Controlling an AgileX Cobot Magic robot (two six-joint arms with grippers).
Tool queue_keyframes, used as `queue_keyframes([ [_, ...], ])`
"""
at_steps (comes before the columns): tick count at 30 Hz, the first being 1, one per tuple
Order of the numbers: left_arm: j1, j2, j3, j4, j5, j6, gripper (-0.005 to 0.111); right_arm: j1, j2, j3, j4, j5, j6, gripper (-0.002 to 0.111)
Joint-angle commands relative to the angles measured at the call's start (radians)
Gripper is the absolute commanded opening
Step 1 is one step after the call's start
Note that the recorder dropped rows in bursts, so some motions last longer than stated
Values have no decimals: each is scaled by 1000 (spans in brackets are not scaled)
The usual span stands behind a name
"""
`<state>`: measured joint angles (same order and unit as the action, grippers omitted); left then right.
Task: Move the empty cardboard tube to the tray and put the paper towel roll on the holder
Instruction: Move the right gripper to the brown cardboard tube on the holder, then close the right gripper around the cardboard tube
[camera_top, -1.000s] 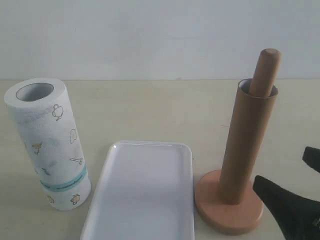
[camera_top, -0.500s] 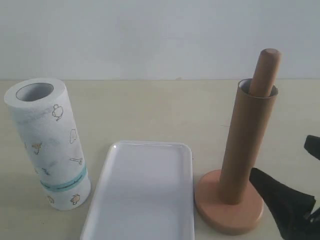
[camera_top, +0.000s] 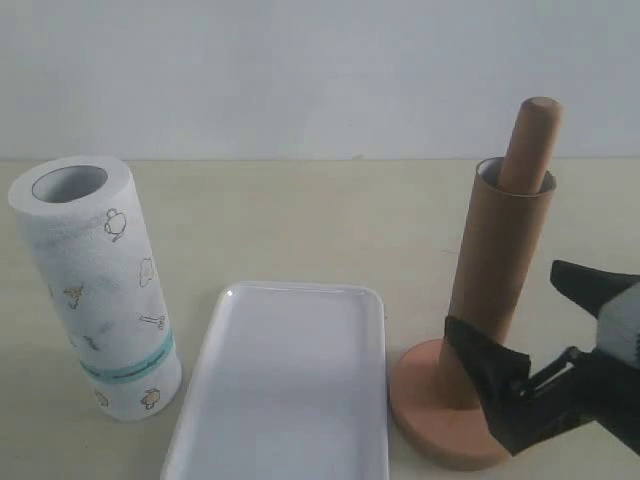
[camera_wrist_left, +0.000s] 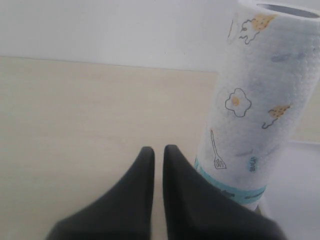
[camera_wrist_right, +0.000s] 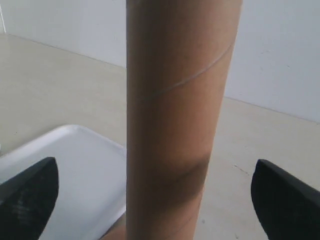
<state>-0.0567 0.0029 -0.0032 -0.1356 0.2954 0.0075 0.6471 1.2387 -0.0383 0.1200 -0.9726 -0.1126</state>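
Note:
The brown cardboard tube (camera_top: 498, 270) stands over the pole of the wooden holder (camera_top: 440, 405), whose rounded top (camera_top: 535, 135) pokes out above it. My right gripper (camera_top: 503, 297) is open, one finger on each side of the tube's lower part and not touching it. In the right wrist view the tube (camera_wrist_right: 175, 115) fills the middle between the fingers (camera_wrist_right: 30, 195). The paper towel roll (camera_top: 95, 285) stands upright at the left. The white tray (camera_top: 290, 380) lies between roll and holder. My left gripper (camera_wrist_left: 158, 152) is shut, empty, beside the roll (camera_wrist_left: 255, 100).
A pale wall runs behind the light wooden table (camera_top: 300, 220). The tray's corner (camera_wrist_right: 65, 160) lies close beside the holder's base. The left arm is out of the exterior view.
My right gripper has come up and to the left from the lower right corner, and its open fingers now straddle the tube. Roll, tray and holder have not moved.

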Motion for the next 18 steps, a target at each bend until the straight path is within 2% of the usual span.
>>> queue_keyframes([
  [1, 3, -3, 3, 2, -3, -8, 6, 2, 109, -45, 2, -130, 12, 97],
  [5, 3, -3, 3, 2, -3, -8, 6, 2, 182, -84, 2, -168, 39, 97],
  [7, 3, -3, 3, 2, -3, -8, 6, 2, 189, -84, 2, -174, 46, 86],
  [8, 3, -3, 3, 2, -3, -8, 6, 2, 189, -84, 2, -174, 54, 70],
  [9, 3, -3, 3, 2, -3, -8, 6, 2, 189, -84, 4, -174, 68, 59],
  [10, 3, -3, 3, 2, -3, -8, 6, 2, 189, -84, 21, -174, 98, 37],
  [11, 3, -3, 3, 2, -3, -8, 6, 2, 189, -84, 48, -174, 113, 20],
  [13, 3, -3, 3, 2, -3, -8, 6, 2, 189, -84, 101, -169, 127, 0],
  [18, 3, -3, 3, 2, -3, -8, 6, 2, 189, -84, 125, -176, 129, 0],
])
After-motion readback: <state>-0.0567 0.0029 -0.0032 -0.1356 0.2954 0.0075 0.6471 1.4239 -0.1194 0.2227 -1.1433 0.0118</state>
